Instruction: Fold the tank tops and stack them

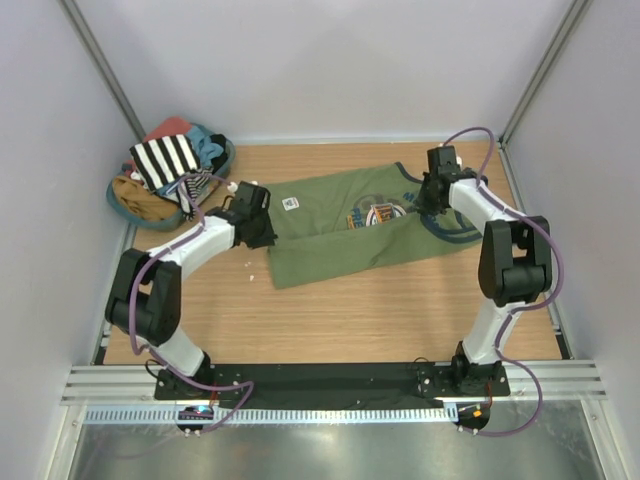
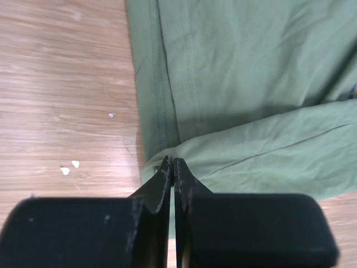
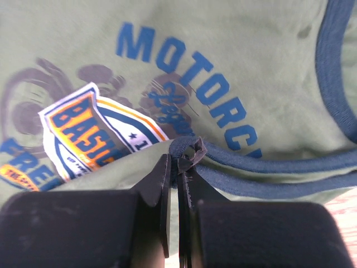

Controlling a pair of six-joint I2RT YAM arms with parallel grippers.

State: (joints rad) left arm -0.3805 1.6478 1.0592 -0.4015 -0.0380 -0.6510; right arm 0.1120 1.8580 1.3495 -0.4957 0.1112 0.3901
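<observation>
The olive green tank top (image 1: pixel 340 235) lies spread across the table's middle, its printed patch (image 1: pixel 377 213) facing up and its lower part folded over. My left gripper (image 1: pixel 258 222) is at its left end. In the left wrist view this gripper (image 2: pixel 172 162) is shut on a corner of the olive cloth (image 2: pixel 251 84) at the fold. My right gripper (image 1: pixel 432 195) is at the top's right end. In the right wrist view it (image 3: pixel 181 157) is shut on the blue trim (image 3: pixel 268 162) just below the print (image 3: pixel 89 128). The striped tank top (image 1: pixel 165 160) lies on a pile at the back left.
The pile at the back left sits in a low basket (image 1: pixel 125 205) against the left wall, with a salmon-red garment (image 1: pixel 168 128) and a light blue one (image 1: pixel 212 145) in it. A few white crumbs (image 2: pixel 70 167) lie on the wooden table (image 1: pixel 350 320) left of the olive top.
</observation>
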